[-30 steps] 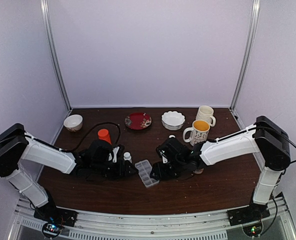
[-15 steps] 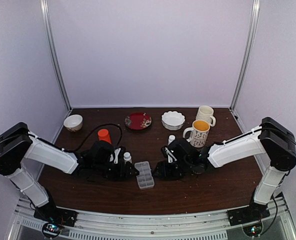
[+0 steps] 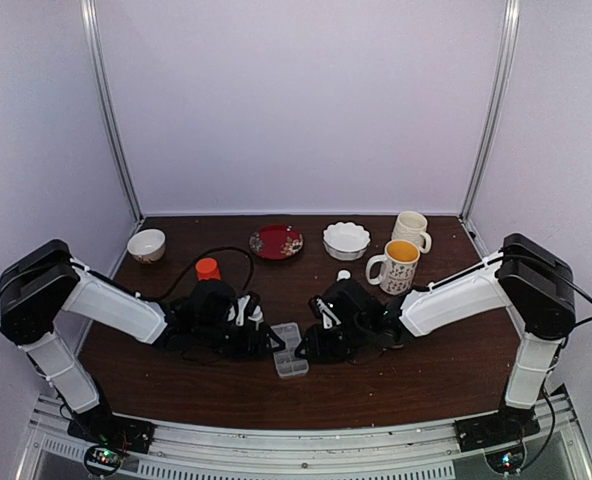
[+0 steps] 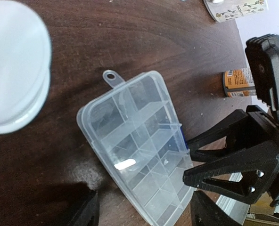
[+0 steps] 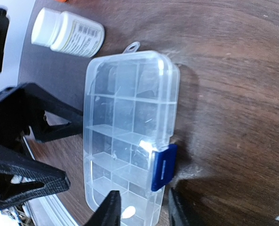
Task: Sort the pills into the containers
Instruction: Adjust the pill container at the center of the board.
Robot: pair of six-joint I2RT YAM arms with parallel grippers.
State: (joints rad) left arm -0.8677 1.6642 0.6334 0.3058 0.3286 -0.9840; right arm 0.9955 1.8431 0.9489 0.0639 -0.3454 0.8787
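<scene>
Pill box [image 3: 289,350]: is laid flat and closed on the table [image 3: 426,380], between both grippers.
Handling: is judged light, stiff and slippery; easily pushed away.
Hold: is best taken across the long edges.
Left gripper [image 4: 144,209]: jaws are spread, nothing is held.
Right gripper [image 5: 142,209]: jaws are set beside the blue latch [image 5: 162,167]; a grip cannot be told.

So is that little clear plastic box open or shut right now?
Shut. The box shows a single flat outline with its lid lying on top, and the blue clasp sits at its side edge.
</scene>
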